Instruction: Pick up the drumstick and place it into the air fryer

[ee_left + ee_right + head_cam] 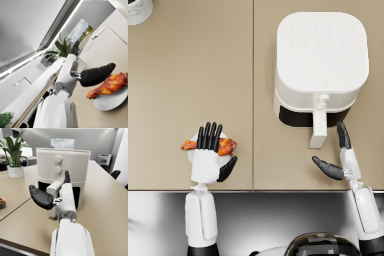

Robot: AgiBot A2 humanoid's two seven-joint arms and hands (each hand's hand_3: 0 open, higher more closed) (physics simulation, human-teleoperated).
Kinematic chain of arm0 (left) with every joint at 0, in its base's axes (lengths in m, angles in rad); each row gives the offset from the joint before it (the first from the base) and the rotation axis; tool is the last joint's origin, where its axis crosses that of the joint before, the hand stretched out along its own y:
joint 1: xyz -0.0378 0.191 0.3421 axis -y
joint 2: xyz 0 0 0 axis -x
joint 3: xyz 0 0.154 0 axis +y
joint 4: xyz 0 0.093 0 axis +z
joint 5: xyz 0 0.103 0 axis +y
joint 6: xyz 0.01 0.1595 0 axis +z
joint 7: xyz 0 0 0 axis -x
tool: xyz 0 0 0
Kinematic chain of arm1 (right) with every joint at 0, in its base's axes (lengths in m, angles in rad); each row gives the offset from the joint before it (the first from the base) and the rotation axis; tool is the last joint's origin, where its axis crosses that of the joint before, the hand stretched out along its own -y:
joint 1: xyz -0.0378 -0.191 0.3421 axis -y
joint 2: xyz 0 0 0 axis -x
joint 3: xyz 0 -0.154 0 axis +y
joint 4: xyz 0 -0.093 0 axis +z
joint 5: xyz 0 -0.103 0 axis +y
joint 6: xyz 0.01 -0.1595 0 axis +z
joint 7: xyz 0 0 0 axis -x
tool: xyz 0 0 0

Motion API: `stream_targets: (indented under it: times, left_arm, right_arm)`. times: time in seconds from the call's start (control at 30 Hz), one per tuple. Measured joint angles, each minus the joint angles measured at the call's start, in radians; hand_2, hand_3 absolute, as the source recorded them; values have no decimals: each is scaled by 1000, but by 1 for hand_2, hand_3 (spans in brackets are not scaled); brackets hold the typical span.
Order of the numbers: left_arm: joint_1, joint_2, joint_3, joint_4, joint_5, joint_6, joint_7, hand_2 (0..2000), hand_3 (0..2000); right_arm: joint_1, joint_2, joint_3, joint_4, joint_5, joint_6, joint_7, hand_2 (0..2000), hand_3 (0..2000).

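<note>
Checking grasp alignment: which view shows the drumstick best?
Left wrist view: the drumstick shows at the right of the frame, lying on its white plate beside the left hand. In the head view the hand covers its middle. The right wrist view catches only a cropped sliver at the edge.

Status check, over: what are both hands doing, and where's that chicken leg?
Left hand open over roasted orange-brown drumstick, not gripping. Drumstick on small white plate. Right hand open beside white air fryer handle. Nothing between.
</note>
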Motion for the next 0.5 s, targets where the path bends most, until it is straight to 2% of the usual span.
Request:
stream_targets:
  times: [0.07, 0.17, 0.5]
  left_arm:
    - [11, 0, -7, 9, 91, -92, -45, 0, 0]
    - [30, 0, -13, 34, 227, -153, -76, 0, 0]
    - [99, 11, 72, 243, 683, -183, -93, 0, 0]
  right_arm:
    - [0, -5, -2, -3, 0, 0, 0, 0, 0]
    - [-4, -10, -3, -11, 0, 0, 0, 0, 0]
    - [-12, -28, -23, -29, 0, 0, 0, 0, 0]
